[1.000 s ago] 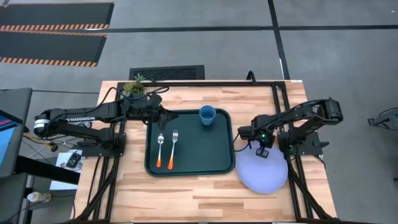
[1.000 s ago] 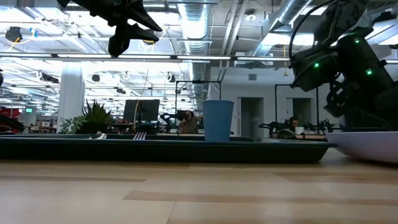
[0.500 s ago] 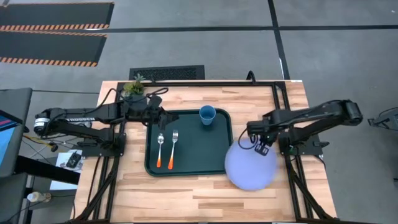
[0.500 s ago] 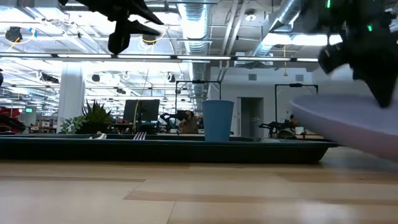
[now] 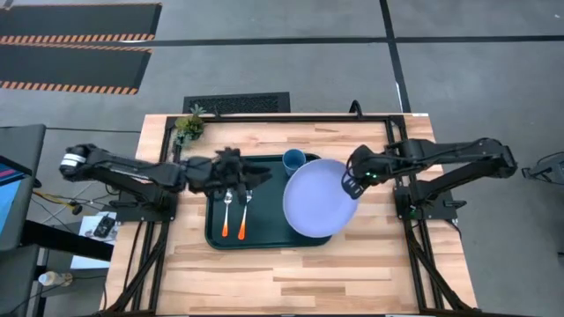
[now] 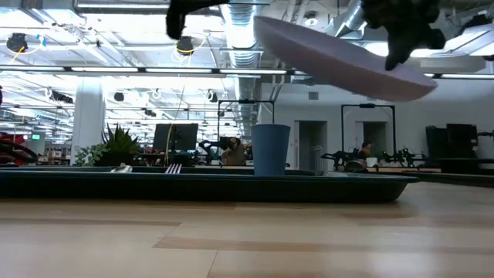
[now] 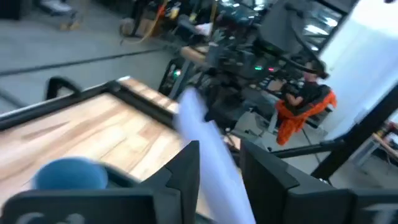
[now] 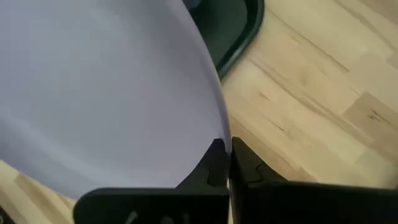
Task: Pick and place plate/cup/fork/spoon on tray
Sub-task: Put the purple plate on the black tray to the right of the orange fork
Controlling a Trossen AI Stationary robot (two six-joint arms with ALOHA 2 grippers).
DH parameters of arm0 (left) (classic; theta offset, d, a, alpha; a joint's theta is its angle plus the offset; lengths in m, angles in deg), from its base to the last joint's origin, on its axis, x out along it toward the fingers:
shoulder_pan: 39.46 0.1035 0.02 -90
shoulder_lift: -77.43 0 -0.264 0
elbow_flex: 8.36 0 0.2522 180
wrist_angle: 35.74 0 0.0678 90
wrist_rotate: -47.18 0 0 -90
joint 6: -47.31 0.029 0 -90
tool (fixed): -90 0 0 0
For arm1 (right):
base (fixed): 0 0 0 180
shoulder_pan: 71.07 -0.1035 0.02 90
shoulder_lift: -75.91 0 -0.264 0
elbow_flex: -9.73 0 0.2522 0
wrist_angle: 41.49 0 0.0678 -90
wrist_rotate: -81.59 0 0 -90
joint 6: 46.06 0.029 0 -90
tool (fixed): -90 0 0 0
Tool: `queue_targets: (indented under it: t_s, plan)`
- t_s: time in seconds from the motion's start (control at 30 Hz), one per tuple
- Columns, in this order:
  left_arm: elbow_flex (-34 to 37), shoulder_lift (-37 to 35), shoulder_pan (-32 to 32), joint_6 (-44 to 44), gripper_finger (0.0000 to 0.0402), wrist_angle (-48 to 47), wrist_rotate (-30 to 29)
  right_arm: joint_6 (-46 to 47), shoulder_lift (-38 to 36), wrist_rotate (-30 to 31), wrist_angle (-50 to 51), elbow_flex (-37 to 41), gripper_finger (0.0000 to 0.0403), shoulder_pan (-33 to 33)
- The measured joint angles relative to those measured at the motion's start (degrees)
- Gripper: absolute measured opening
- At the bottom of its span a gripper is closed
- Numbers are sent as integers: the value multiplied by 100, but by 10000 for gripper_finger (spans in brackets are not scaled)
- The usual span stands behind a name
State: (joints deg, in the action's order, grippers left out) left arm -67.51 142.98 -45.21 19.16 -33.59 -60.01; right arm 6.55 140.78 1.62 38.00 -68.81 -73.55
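Note:
The lavender-blue plate (image 5: 317, 198) hangs tilted above the right half of the dark green tray (image 5: 264, 231), held by my right gripper (image 5: 354, 182), which is shut on it. In the low view the plate (image 6: 340, 58) is high above the tray (image 6: 208, 188). The blue cup (image 5: 293, 160) stands in the tray's far part. The spoon (image 5: 226, 211) and the fork (image 5: 246, 210) lie side by side in the tray's left part. My left gripper (image 5: 251, 174) is open and empty above the fork and spoon. My right gripper pinches the plate's rim (image 8: 224, 140) between its two fingers, at the plate's right edge. The fingers come from the table's right side. The plate is lifted clear and tilted, its free left edge (image 6: 262, 27) higher than the held edge.
A small potted plant (image 5: 188, 126) stands at the table's far left corner. Bare wooden table (image 5: 291, 273) lies in front of the tray and to its right.
My right gripper has lifted the plate off the table to the right of the tray and carried it up and toward the table's left, over the tray's right half, tipping it. My left gripper has moved a little right and nearer, over the fork and spoon.

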Motion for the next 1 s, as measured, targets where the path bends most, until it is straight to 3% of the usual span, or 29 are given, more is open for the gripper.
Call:
queue_targets:
  t_s: [0.13,0.33,0.5,0.7,1.0]
  plan:
    - [2,567,-180,174,137,719,56,-94,364,62,1,-205,1,0]
    - [4,1003,-218,-21,208,818,42,-206,779,62,-47,-251,1,0]
    - [4,1354,-216,-441,240,802,45,-228,965,59,-334,-251,1,0]
    - [4,1690,-216,-908,234,667,288,-261,937,49,-337,-242,2,64]
    - [2,1701,-187,-1064,178,502,198,-159,932,46,-689,-265,2,59]
